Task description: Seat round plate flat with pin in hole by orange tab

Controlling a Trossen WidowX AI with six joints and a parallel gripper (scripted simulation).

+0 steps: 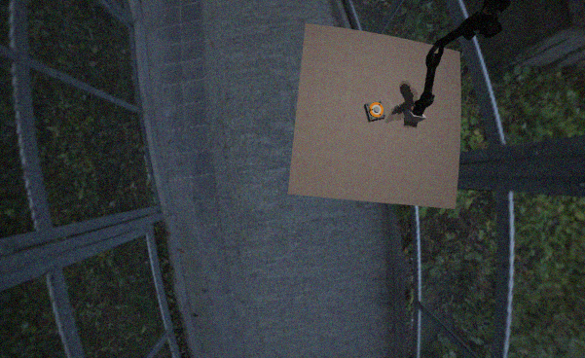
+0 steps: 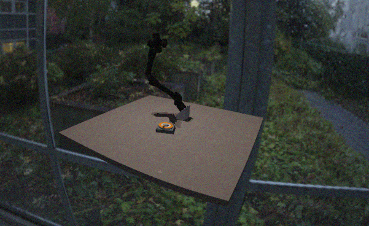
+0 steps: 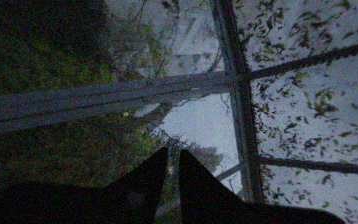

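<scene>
The round plate (image 1: pixel 376 103) (image 2: pixel 160 125) shows as an orange ring around a pale centre, on a small dark square base (image 2: pixel 165 131). In the exterior view it stands above the base's dark edge; its exact tilt is too small to tell. The pin, the hole and the tab's position cannot be made out. My gripper (image 1: pixel 420 116) (image 2: pixel 182 118) (image 3: pixel 173 154) is away from the plate, to its right in the top view and high above it in the exterior view. Its fingers are nearly together, with a narrow gap and nothing between them in the wrist view.
The square brown table top (image 1: pixel 363 161) (image 2: pixel 198 147) carries the base. The dark arm reaches out to the upper right in the top view, and its shadow falls between the arm's foot and the base. The wrist view shows only the fingers and the surroundings, not the plate.
</scene>
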